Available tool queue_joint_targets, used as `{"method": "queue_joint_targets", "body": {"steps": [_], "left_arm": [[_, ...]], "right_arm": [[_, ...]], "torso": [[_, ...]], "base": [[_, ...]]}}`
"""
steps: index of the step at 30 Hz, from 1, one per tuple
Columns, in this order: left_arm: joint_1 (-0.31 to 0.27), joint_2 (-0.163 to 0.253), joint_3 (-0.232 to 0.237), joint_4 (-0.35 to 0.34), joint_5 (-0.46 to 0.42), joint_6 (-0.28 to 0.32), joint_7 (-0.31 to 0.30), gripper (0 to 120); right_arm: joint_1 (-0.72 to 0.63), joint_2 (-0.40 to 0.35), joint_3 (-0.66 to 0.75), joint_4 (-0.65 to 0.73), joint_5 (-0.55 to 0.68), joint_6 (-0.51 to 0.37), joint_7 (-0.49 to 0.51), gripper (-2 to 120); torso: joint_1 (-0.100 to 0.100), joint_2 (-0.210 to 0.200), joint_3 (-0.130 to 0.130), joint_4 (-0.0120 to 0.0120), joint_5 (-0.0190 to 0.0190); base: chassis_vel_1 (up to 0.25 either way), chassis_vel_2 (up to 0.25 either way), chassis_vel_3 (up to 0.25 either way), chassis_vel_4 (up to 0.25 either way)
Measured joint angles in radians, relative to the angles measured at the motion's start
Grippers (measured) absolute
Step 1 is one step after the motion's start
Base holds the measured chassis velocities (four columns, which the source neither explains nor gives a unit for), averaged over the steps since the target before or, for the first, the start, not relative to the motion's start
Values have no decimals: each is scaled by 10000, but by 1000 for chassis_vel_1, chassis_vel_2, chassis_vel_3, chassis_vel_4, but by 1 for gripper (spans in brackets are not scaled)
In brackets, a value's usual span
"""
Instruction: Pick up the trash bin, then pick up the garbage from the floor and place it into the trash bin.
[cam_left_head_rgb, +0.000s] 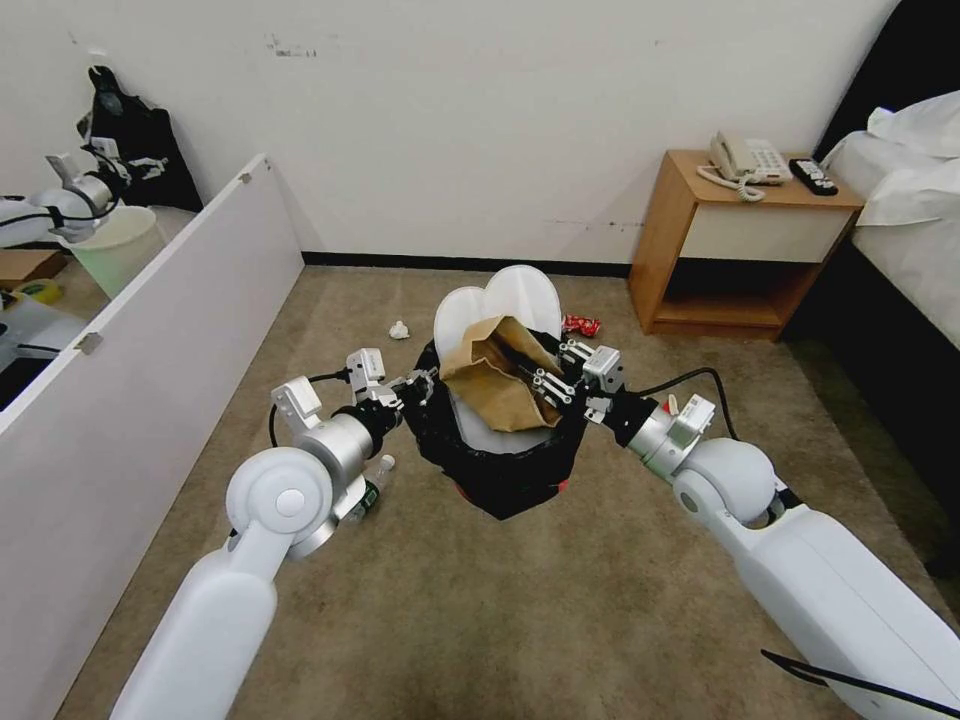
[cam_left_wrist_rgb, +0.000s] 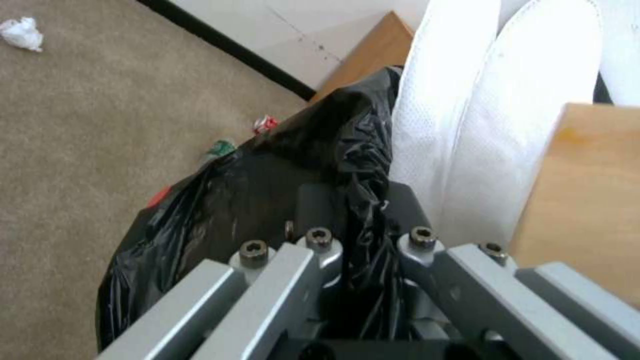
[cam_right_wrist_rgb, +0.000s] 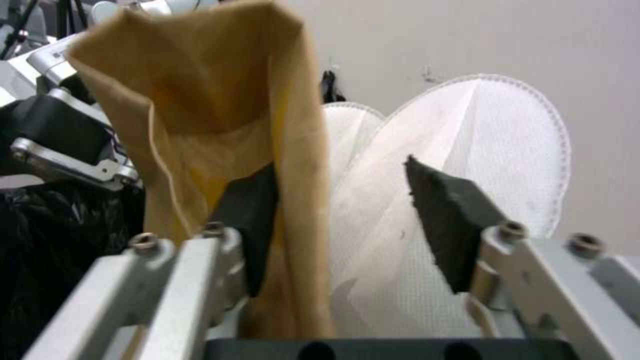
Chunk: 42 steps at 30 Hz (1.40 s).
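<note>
1. The left hand (cam_left_head_rgb: 418, 383), left of centre in the head view, is clamped on the black liner at the rim of the trash bin (cam_left_head_rgb: 500, 470), holding the red bin clear of the floor (cam_left_head_rgb: 560, 620) in mid-frame.
2. The right hand (cam_left_head_rgb: 552, 385), just right of centre, stands with its pads spread wide over the bin mouth; one pad touches the brown paper bag (cam_left_head_rgb: 495, 375), the other is apart, so nothing is gripped.
3. The paper bag stands in the bin, leaning against two white slippers (cam_left_head_rgb: 500, 300) that poke above the rim at upper centre.
4. Litter lies on the carpet: a white paper wad (cam_left_head_rgb: 399, 329) to the bin's upper left, a crumpled red wrapper (cam_left_head_rgb: 581, 324) to its upper right, a clear bottle (cam_left_head_rgb: 372, 490) under the left forearm.
5. Judged from here, the step in hand is dropping the bag; done well, the right hand lifts straight away without snagging the paper, while the left keeps the bin level.
6. A wooden nightstand (cam_left_head_rgb: 740, 250) sits at upper right.
</note>
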<state>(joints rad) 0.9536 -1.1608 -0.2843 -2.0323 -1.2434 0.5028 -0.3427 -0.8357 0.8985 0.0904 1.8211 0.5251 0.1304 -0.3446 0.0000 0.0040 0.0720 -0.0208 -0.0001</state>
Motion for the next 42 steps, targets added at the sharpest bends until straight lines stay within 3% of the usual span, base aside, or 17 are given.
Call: {"method": "queue_joint_targets", "body": {"steps": [12, 16, 18, 19, 21, 22, 24, 25, 27, 30, 33, 42], "left_arm": [[-14, -40, -23, 87, 70, -16, 0, 4], [-18, -34, -64, 105, 83, -29, 0, 4], [-14, -29, -88, 106, 116, -38, 13, 4], [-14, -29, -88, 106, 116, -38, 13, 4], [-14, -45, -96, 107, 143, -46, 24, 4], [-14, -45, -96, 107, 143, -46, 24, 4], [1, -54, -103, 107, 155, -48, 30, 4], [1, -54, -103, 107, 155, -48, 30, 4], [17, -39, -143, 87, 157, -55, 40, 4], [32, 1, -191, 66, 157, -68, 52, 4], [48, 24, -225, 45, 157, -75, 61, 4], [184, 14, -377, 31, 188, -94, 107, 4]], "right_arm": [[-11, -281, -8, 181, 148, -234, 177, 99], [-110, -782, -9, 506, 555, -993, 277, 100], [-144, -1326, 48, 875, 759, -2296, 244, 100], [-144, -1326, 48, 875, 759, -2296, 244, 100], [-107, -1555, 167, 1203, 893, -3359, 14, 100], [-107, -1555, 167, 1203, 893, -3359, 14, 100], [26, -1591, 277, 1546, 1002, -4541, -69, 100], [26, -1591, 277, 1546, 1002, -4541, -69, 100], [202, -1501, 332, 1833, 1157, -5518, 70, 100], [312, -1401, 407, 1991, 1348, -6150, 168, 100], [332, -1346, 418, 1991, 1447, -6051, 204, 100], [235, -1066, 1182, 2158, 1795, -4277, 639, 100]], "torso": [[0, 0, 0, 0, 1], [0, 0, 0, -2, 1], [0, 0, 0, -2, 2], [0, 0, 0, -2, 2], [0, 0, 0, -2, 0], [0, 0, 0, -2, 0], [0, 0, 0, -2, -1], [0, 0, 0, -2, -1], [0, 0, 0, 1, 0], [0, 0, -1, 1, -1], [0, 0, 0, 1, 0], [0, 0, 0, 0, 1]], "base": [[0, 0, 0, 0], [0, 0, 0, 0], [0, 0, 0, 0], [0, 0, 0, 0], [0, 0, 0, 0], [0, 0, 0, 0], [0, 0, 0, 0], [0, 0, 0, 0], [0, 0, 0, 0], [0, 0, 0, 0], [0, 0, 0, 0], [0, 0, 0, 0]]}}
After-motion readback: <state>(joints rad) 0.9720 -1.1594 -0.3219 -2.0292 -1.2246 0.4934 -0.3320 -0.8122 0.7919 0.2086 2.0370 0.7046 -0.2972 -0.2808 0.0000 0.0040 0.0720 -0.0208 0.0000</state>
